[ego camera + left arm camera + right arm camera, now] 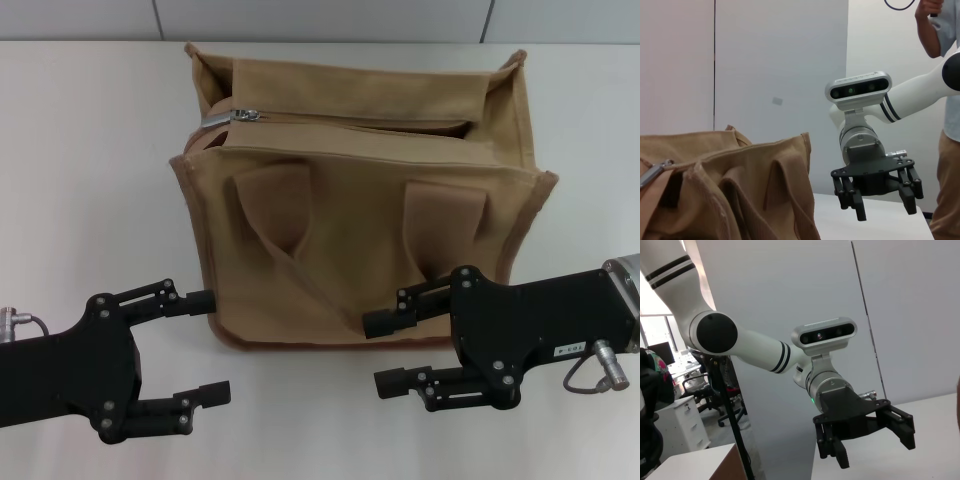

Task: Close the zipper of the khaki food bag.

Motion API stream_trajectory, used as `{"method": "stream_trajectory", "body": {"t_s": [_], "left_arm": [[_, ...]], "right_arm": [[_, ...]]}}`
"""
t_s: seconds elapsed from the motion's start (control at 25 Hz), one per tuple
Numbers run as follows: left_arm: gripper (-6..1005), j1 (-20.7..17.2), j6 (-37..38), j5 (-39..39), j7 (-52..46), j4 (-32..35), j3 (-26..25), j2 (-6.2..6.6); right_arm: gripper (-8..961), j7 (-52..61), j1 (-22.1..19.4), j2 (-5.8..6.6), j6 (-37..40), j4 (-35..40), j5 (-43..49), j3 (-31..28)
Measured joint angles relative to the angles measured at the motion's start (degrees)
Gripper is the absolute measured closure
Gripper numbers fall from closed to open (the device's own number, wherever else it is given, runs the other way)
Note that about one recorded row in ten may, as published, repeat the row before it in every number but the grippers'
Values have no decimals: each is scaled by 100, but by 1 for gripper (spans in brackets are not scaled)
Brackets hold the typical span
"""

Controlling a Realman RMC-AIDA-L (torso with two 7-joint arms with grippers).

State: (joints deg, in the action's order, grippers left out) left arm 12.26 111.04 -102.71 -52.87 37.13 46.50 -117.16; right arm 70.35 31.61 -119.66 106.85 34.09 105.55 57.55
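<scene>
Nothing of the closing was done: the zipper (340,118) gaped along the top of the khaki food bag (360,250), which filled the head view's centre, its slider (232,117) at the upper left. The left gripper (190,345), lower left, and the right gripper (392,352), lower centre-right, were both empty, the left spread wide and the right part open, below the bag and well apart from the slider.

One khaki food bag (370,240), one zipper (340,118), two grippers, both open-fingered: left gripper (205,345), right gripper (385,352)
</scene>
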Motion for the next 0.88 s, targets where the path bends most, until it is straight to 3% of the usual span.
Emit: {"method": "stream_trajectory", "body": {"t_s": [0.4, 0.52, 0.56, 0.6, 0.64, 0.68, 0.72, 0.76, 0.8, 0.88], "left_arm": [[200, -6, -10, 7, 10, -17, -27, -3], [201, -28, -15, 10, 12, -15, -290, -5], [202, -98, -23, 8, 13, -1, -752, -3], [202, -98, -23, 8, 13, -1, -752, -3], [203, -223, -23, 31, 28, -9, -1532, -10], [203, -223, -23, 31, 28, -9, -1532, -10], [204, -272, -12, 40, 49, -23, -1866, -20], [205, -344, -3, 51, 197, -44, -2520, -74], [205, -344, -3, 51, 197, -44, -2520, -74], [206, -353, -78, 54, 380, -98, -3008, -134]], "right_arm": [[440, -31, 82, 2, -23, -169, -151, 56], [440, -39, 92, 6, -11, -180, -163, 67], [440, -40, 93, 6, -12, -187, -174, 68], [440, -40, 93, 6, -12, -187, -174, 68], [440, -44, 92, 2, -22, -214, -180, 67], [439, -44, 92, 2, -22, -214, -180, 67], [439, -47, 92, 0, -23, -227, -181, 68], [439, -57, 91, -1, -25, -238, -188, 66], [439, -57, 91, -1, -25, -238, -188, 66], [439, -70, 91, -2, -31, -240, -204, 66]]}}
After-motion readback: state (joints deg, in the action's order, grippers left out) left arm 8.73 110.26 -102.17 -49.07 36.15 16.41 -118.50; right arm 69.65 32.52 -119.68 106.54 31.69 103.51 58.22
